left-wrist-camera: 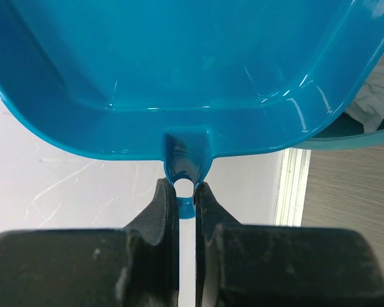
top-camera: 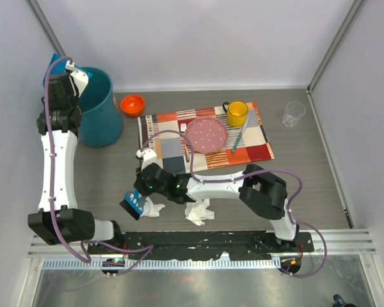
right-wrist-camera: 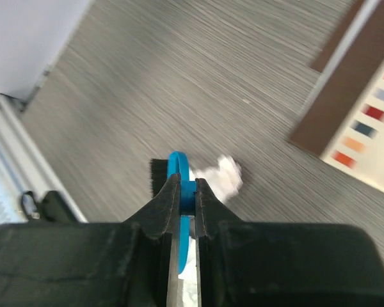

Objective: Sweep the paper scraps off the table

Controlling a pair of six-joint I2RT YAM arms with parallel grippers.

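Observation:
Two crumpled white paper scraps lie on the grey-brown table (top-camera: 307, 173) near its front edge, one (top-camera: 153, 208) beside the brush and one (top-camera: 199, 212) to its right. My right gripper (top-camera: 139, 194) is shut on a blue hand brush (top-camera: 133, 203), low over the table just left of the nearer scrap. In the right wrist view the gripper (right-wrist-camera: 186, 190) clamps the brush handle (right-wrist-camera: 177, 164), with a scrap (right-wrist-camera: 224, 176) just beyond. My left gripper (left-wrist-camera: 186, 192) is shut on the handle of the blue dustpan (left-wrist-camera: 192, 77), held high over the teal bin (top-camera: 97, 107).
An orange bowl (top-camera: 132, 103) sits beside the bin. A patchwork placemat (top-camera: 173, 150) carries a pink plate (top-camera: 207, 133), a yellow mug (top-camera: 237, 113) and a teal stick (top-camera: 239, 137). A clear cup (top-camera: 294, 114) stands at the far right. White paper (left-wrist-camera: 371, 96) lies inside the bin.

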